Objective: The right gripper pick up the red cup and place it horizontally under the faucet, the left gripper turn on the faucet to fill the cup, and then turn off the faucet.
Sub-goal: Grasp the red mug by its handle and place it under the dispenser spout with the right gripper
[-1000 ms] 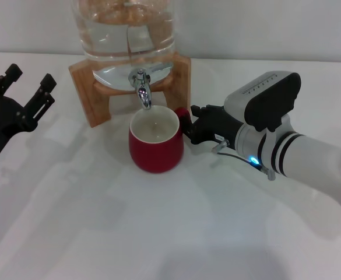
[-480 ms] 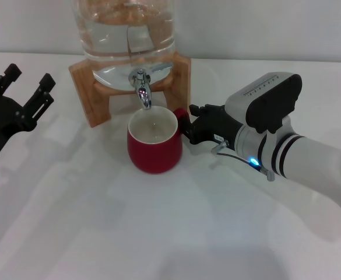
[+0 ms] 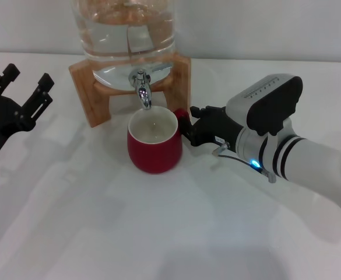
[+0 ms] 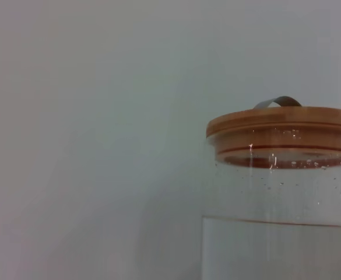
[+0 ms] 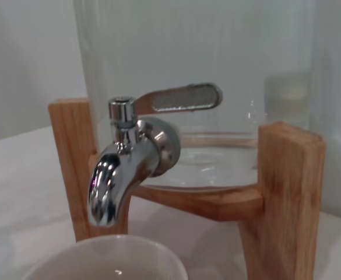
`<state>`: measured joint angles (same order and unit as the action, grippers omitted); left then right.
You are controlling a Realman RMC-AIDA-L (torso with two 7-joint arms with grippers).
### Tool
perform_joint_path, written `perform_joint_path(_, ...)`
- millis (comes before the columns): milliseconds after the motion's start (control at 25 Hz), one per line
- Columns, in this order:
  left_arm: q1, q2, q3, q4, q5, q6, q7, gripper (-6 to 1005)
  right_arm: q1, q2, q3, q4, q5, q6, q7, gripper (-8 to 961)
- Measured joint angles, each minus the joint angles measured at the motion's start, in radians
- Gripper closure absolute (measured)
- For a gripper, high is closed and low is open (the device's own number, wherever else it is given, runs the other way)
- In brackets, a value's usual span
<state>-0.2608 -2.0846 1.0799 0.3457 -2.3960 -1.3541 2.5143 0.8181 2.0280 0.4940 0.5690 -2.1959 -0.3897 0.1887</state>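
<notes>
- The glossy red ceramic cup (image 3: 155,143) is stood upright on the white table (image 3: 158,233), directly beneath the shiny chrome faucet (image 3: 141,87).
- Its handle is clamped by the black right gripper (image 3: 192,125).
- The black left gripper (image 3: 18,93) is held spread apart, well away.

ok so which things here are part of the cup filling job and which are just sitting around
Part of the job: red cup, faucet, glass water jar, right gripper at the cup's handle, left gripper waiting off to the left.

Just there: wooden stand, wooden lid, white table.

One red cup (image 3: 155,144) — one faucet (image 3: 141,87) — two grippers.
</notes>
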Motion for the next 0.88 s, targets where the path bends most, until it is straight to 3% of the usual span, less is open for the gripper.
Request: perform_joint_path(880,0.0,0.0,-0.004,-0.012,-0.001,0.003,0.001,238,-0.082,-0.012,0.011,0.016,-0.052,-0.077,0.004,590)
